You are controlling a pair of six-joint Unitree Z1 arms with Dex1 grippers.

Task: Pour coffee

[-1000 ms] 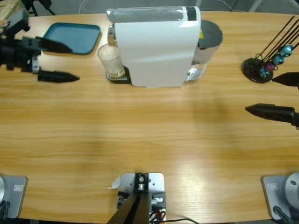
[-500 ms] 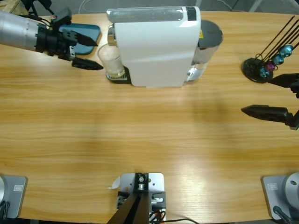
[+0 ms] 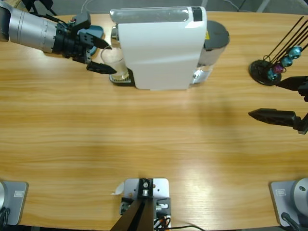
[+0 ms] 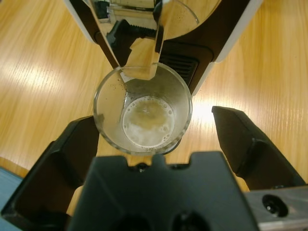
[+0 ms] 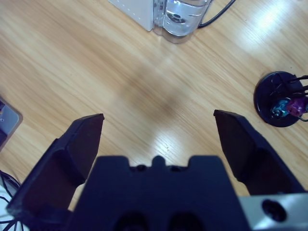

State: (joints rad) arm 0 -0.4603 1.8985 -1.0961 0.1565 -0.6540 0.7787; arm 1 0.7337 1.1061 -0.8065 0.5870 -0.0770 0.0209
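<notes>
A small clear glass (image 3: 117, 63) stands on the drip tray under the spout of the white coffee machine (image 3: 161, 48). A little pale amber coffee (image 4: 147, 121) with foam lies in the bottom of the glass (image 4: 110, 132). My left gripper (image 3: 107, 57) reaches in from the upper left and is open, one jaw on each side of the glass. In the left wrist view the left gripper (image 4: 154, 120) has the right jaw well off the glass wall. My right gripper (image 3: 267, 98) hangs open over bare wood at the right edge, holding nothing (image 5: 159, 118).
A teal tray (image 3: 95, 32) lies behind the left arm, mostly hidden. A black stand with coloured capsules (image 3: 269, 72) is at the far right, also visible in the right wrist view (image 5: 281, 103). The machine's water tank (image 3: 215, 41) sits on its right side.
My left arm has moved right along the table's back, and its open jaws have come from beside the tray to either side of the glass. The right gripper has barely moved.
</notes>
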